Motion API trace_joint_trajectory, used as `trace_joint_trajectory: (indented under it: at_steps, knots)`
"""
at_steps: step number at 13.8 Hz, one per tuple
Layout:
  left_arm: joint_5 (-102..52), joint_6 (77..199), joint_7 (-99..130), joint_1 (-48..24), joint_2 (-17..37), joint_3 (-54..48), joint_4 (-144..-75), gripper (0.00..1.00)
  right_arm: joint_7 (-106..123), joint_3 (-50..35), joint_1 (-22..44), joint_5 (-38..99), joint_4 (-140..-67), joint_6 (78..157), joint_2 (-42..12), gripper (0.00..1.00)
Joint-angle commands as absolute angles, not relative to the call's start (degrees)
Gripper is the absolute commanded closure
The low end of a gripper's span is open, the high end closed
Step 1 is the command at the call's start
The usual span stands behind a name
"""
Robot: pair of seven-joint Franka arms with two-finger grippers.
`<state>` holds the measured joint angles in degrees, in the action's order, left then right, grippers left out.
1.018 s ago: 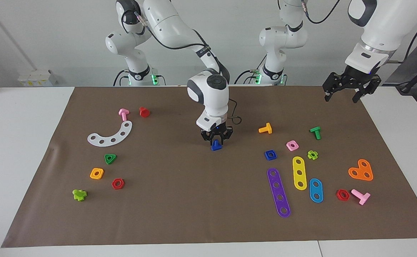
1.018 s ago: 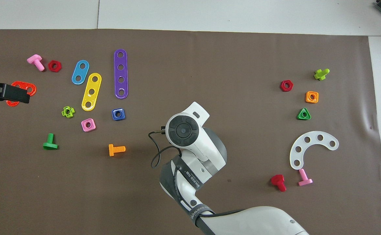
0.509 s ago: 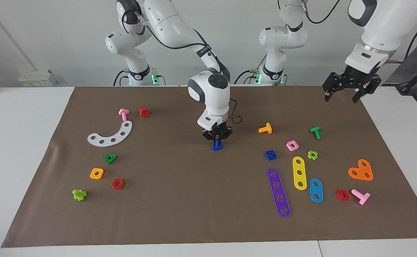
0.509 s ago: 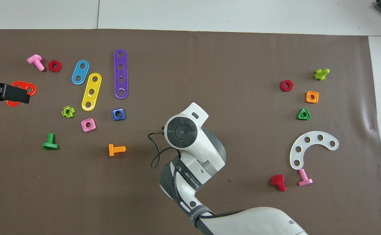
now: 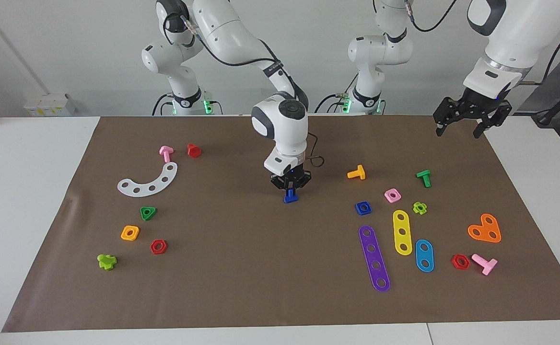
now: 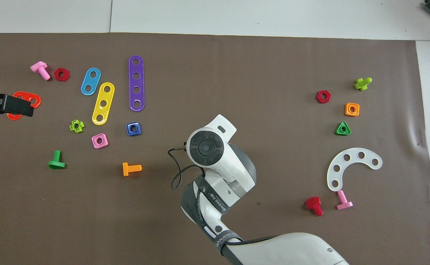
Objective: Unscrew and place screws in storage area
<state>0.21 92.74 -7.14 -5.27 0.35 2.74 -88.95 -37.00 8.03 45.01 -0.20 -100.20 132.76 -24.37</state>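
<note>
While the right gripper (image 5: 290,186) points straight down near the middle of the brown paper mat (image 5: 241,268), its fingertips are closed on the shank of the dark-blue screw (image 5: 290,196), whose triangular head rests on or just above the mat; I cannot tell which. From overhead the right arm's wrist hides both gripper and screw. A grey band on that arm carries white lettering, too small to read surely. The storage area (image 5: 165,211), toward the right arm's end of the table, lies among the white curved strip (image 5: 149,182), the green triangular nut (image 5: 148,212) and the orange square nut (image 5: 130,233). The left gripper (image 5: 460,127) waits, raised over the mat's corner at the left arm's end, fingers spread wide and holding nothing.
</note>
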Motion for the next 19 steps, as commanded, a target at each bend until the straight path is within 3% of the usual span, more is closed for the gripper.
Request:
trace_joint_trajectory:
  at_steps: [1,3,11,15,19]
  knots:
    - [-0.4,92.5,-7.7,-4.7,-1.1,2.5,-90.4,0.00,-38.3,7.9,41.9,-1.6,-101.3,128.2,-17.7,1.00]
    - [-0.4,92.5,-7.7,-4.7,-1.1,2.5,-90.4,0.00,-36.9,7.8,37.7,-1.6,-101.7,125.6,-14.4,1.00]
    - [-0.4,92.5,-7.7,-4.7,-1.1,2.5,-90.4,0.00,-13.2,7.8,19.3,-0.8,-104.3,118.5,-10.3,1.00]
    - [-0.4,92.5,-7.7,-4.7,-1.1,2.5,-90.4,0.00,-4.6,7.8,13.2,2.4,-118.0,129.3,-6.6,1.00]
    - [-0.4,92.5,-7.7,-4.7,-1.1,2.5,-90.4,0.00,-2.5,7.8,12.2,3.8,-124.8,137.6,-7.2,1.00]
